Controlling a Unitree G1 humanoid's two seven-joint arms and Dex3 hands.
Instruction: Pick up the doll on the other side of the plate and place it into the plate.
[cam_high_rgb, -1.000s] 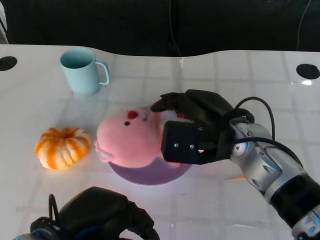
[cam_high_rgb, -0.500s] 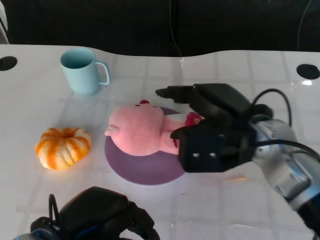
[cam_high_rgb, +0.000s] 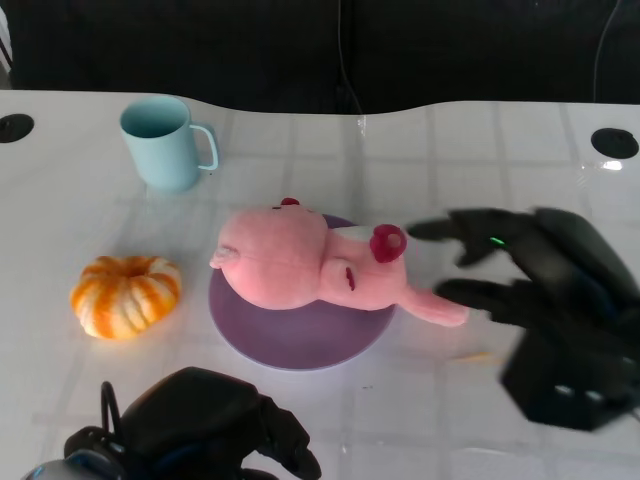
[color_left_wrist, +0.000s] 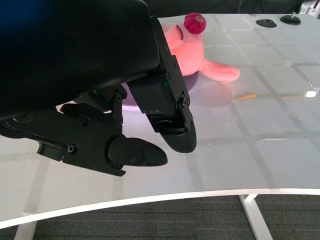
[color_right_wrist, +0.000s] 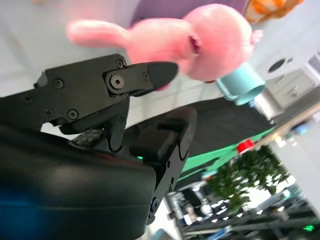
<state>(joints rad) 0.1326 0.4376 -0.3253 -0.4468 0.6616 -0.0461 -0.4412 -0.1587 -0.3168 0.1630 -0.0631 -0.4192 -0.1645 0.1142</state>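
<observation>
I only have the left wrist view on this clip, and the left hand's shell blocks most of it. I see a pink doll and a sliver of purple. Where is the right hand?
Observer: The right hand is off the doll, beside it with fingers spread, holding nothing.
Operator: Is the doll fully on the plate?
Observer: Its head and body lie on the purple plate; one leg sticks out past the rim onto the table, toward the right hand.
Operator: Anything else nearby that I am missing?
Observer: An orange pumpkin sits beside the plate, and a light blue mug stands farther back.
Operator: And the left hand?
Observer: The left hand sits low at the table's near edge, holding nothing.
</observation>
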